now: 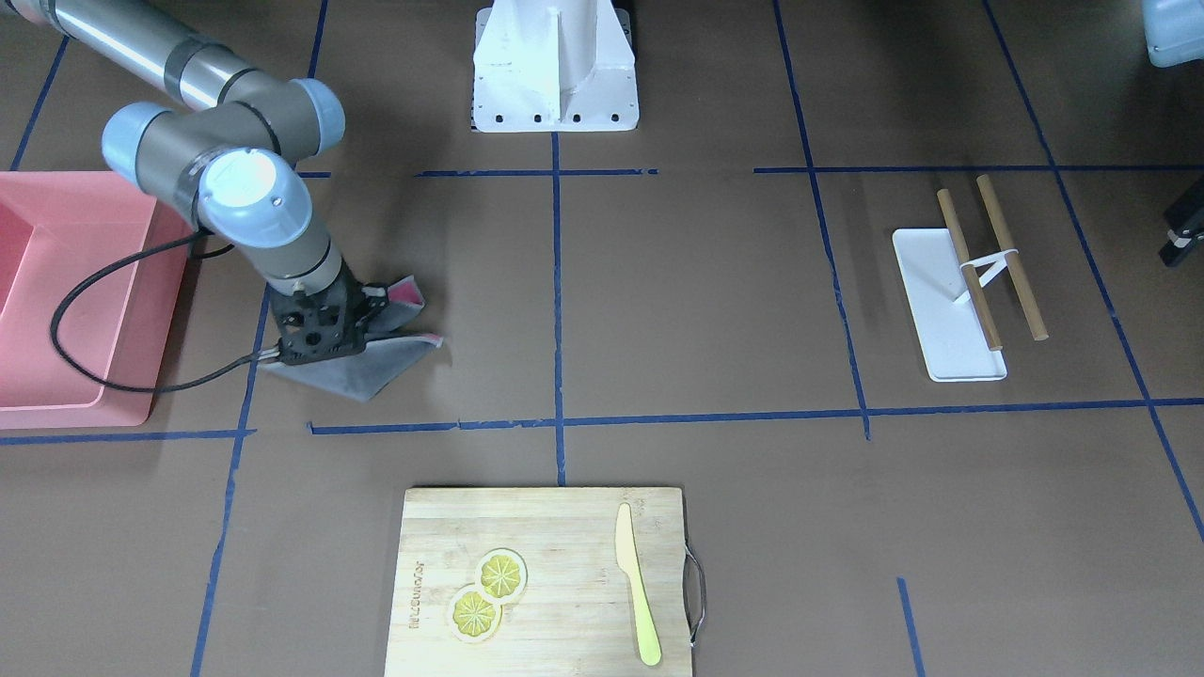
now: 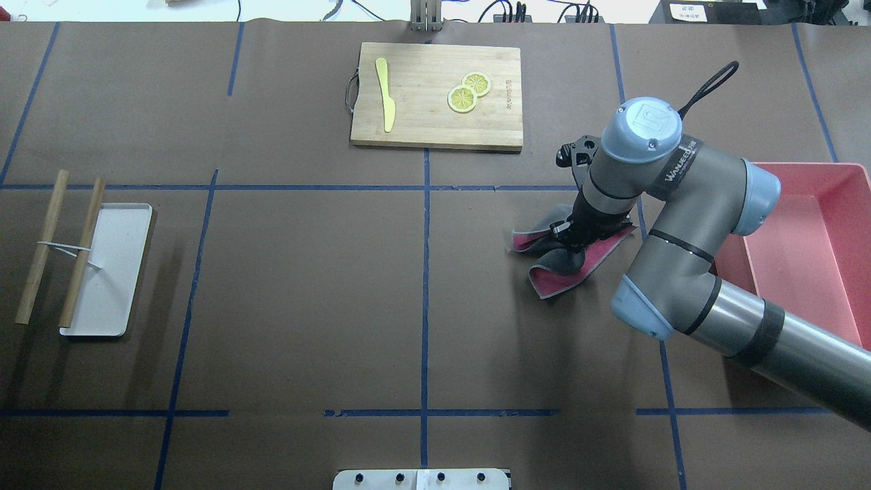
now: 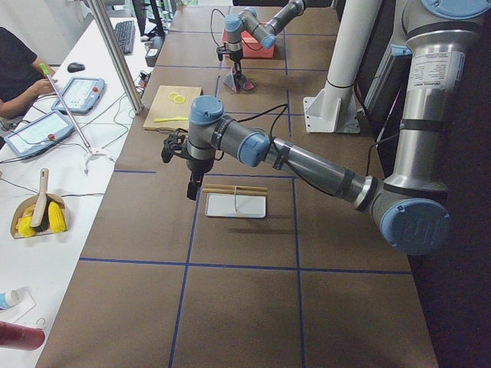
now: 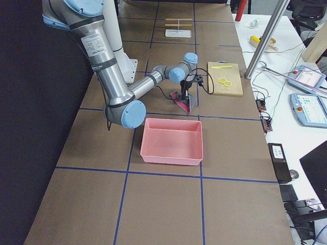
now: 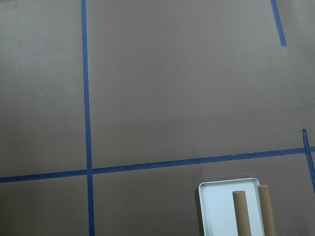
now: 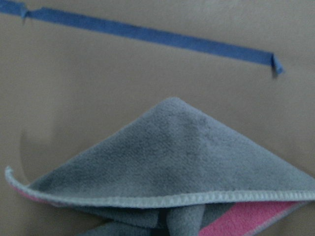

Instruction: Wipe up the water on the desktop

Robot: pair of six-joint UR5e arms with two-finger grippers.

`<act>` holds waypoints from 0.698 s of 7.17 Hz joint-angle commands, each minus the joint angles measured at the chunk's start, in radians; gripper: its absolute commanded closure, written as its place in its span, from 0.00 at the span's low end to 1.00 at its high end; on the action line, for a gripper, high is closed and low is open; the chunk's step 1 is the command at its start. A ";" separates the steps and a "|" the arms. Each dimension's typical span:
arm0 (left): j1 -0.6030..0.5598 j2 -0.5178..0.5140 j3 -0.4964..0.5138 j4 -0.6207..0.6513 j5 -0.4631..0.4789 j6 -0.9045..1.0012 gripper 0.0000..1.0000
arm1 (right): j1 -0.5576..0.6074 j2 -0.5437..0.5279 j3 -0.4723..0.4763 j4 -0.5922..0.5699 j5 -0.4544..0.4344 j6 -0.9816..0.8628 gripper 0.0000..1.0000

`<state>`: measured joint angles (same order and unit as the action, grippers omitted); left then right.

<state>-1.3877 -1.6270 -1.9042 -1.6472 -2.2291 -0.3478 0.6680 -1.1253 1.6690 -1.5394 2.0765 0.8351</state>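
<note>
Cloth [image 6: 167, 157]: a grey rag with a pink underside is filling the right wrist view. It is fanning out in a point over the brown surface, with its middle gathered up towards the camera.
Right gripper [image 2: 577, 235]: it is pointing straight down into the bunched middle of the cloth. The fingertips are buried in the folds, but I'd say it is clamped on the rag and pressing it flat so that it drags rather than lifts.
Desktop [image 2: 306, 306]: the taped brown surface is lying directly under the cloth and touching it. The gripper is standing just above it, with only fabric between them.
Water: I am not making out any wet sheen or puddle from here, so I cannot say which patch needs covering.
Pink bin [image 2: 803, 252]: it is sitting just beside the rag on the robot's right, probably where the cloth belongs.
Left gripper [image 3: 193, 188]: it is hanging above the desktop near the white tray [image 1: 950, 310] and its wooden sticks [image 1: 1006, 254], well apart from the rag. I cannot tell whether its jaws are apart or together.
Cutting board [image 1: 546, 583]: it is lying out of the way at the operators' edge, carrying lemon slices [image 1: 489, 592] and a yellow knife [image 1: 638, 588].
</note>
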 commanded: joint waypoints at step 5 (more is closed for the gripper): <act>-0.028 0.001 0.007 0.000 0.000 0.007 0.00 | -0.226 -0.082 0.193 -0.002 0.005 0.243 0.99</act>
<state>-1.4114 -1.6260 -1.8976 -1.6475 -2.2289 -0.3408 0.4626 -1.1876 1.8243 -1.5413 2.0776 1.0618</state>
